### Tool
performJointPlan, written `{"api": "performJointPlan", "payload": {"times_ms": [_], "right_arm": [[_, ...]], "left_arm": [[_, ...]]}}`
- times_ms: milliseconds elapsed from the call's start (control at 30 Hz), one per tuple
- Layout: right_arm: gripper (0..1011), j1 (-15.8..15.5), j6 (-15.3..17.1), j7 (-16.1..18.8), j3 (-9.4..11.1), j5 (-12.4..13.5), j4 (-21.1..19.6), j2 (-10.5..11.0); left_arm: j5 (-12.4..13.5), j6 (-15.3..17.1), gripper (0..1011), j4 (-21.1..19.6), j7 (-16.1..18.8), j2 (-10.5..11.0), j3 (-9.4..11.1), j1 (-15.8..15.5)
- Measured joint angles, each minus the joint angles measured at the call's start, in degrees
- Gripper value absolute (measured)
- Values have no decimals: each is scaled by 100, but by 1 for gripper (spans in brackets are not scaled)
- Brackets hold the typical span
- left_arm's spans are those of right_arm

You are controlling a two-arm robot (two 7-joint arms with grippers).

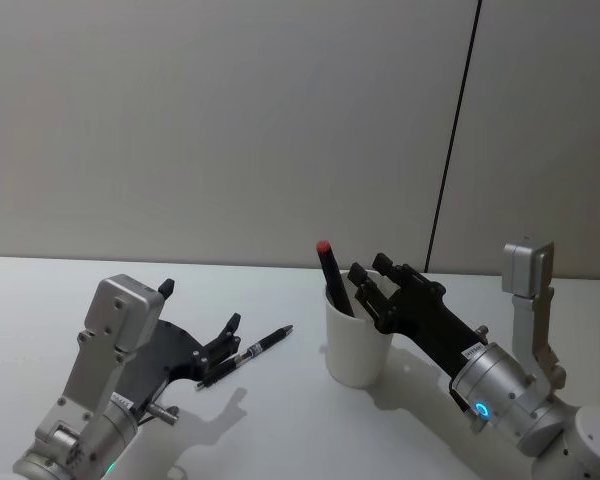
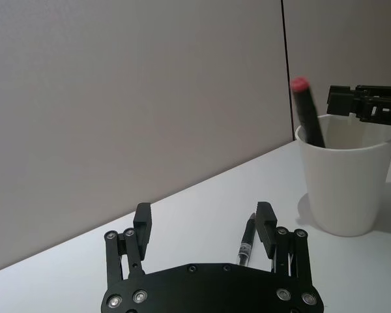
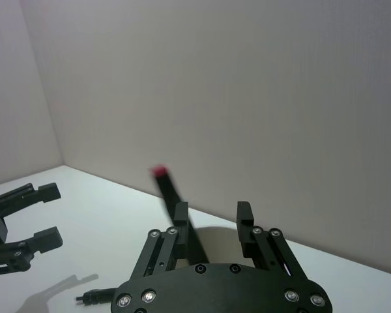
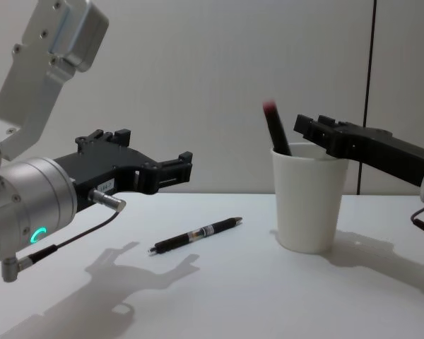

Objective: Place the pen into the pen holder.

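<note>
A black pen (image 1: 254, 349) (image 4: 196, 235) (image 2: 247, 241) lies flat on the white table, left of the pen holder (image 1: 357, 342) (image 4: 307, 201) (image 2: 343, 177), a white paper cup. A red-capped black pen (image 1: 331, 275) (image 4: 275, 128) (image 2: 307, 109) (image 3: 171, 199) leans inside the cup. My left gripper (image 1: 200, 305) (image 4: 154, 150) (image 2: 204, 225) hovers open above the table, just behind the lying pen, with nothing between its fingers. My right gripper (image 1: 370, 268) (image 4: 309, 127) (image 3: 213, 218) is open over the cup's rim, beside the leaning pen and not holding it.
A bare white table (image 1: 280, 420) runs to a plain grey wall (image 1: 230, 120) with a dark vertical seam (image 1: 452, 150). Free room lies in front of the cup and between the two arms.
</note>
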Motion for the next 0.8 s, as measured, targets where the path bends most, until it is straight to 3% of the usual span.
{"api": "performJointPlan", "payload": {"times_ms": [167, 433, 500, 667, 800], "right_arm": [[623, -8, 6, -22, -5, -4, -9, 3], [815, -13, 12, -37, -9, -8, -17, 6], [910, -15, 12, -38, -10, -8, -20, 9], [1001, -37, 12, -55, 3, 11, -60, 18], [1001, -85, 8, -115, 42, 47, -146, 34]], "left_arm": [[0, 0, 1003, 0, 0, 0, 0, 0], [0, 0, 1004, 0, 0, 0, 0, 0], [0, 0, 1003, 0, 0, 0, 0, 0], [0, 0, 1003, 0, 0, 0, 0, 0], [0, 0, 1003, 0, 0, 0, 0, 0]]}}
